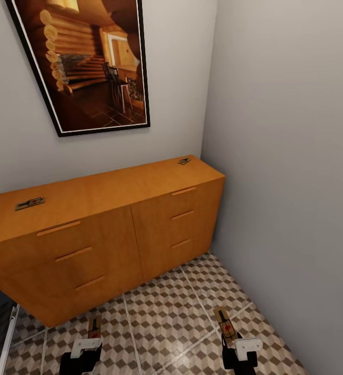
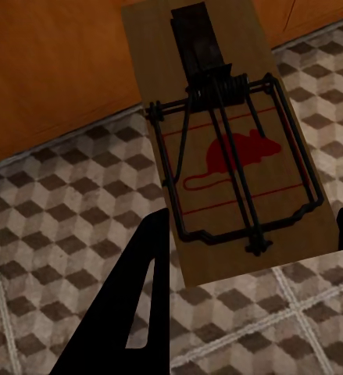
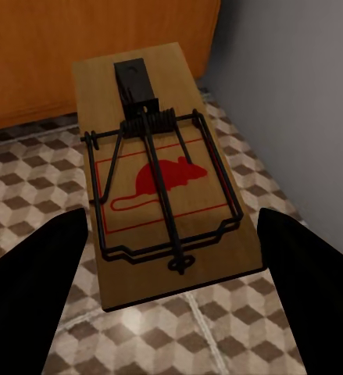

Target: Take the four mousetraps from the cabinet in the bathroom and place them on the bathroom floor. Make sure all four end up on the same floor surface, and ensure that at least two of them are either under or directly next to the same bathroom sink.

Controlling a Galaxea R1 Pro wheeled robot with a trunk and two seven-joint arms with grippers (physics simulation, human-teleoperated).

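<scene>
Patterned tile floor (image 1: pixel 166 317) runs up to the orange cabinet (image 1: pixel 103 229) in a grey-walled corner. Both arms hang low, mostly cut off. The left gripper (image 1: pixel 84 350) clamps a mousetrap (image 1: pixel 93 327), and the right gripper (image 1: pixel 238 345) clamps another mousetrap (image 1: pixel 226 323); each points lengthwise toward the cabinet. Two more traps (image 1: pixel 29 203) (image 1: pixel 184 161) lie on the cabinet top, too small to make out.

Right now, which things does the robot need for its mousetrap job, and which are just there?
For the job:
- mousetrap in the left hand
- mousetrap in the right hand
- two mousetraps on the cabinet top
- cabinet
- bathroom floor

Just there:
- framed picture
- grey walls
</scene>
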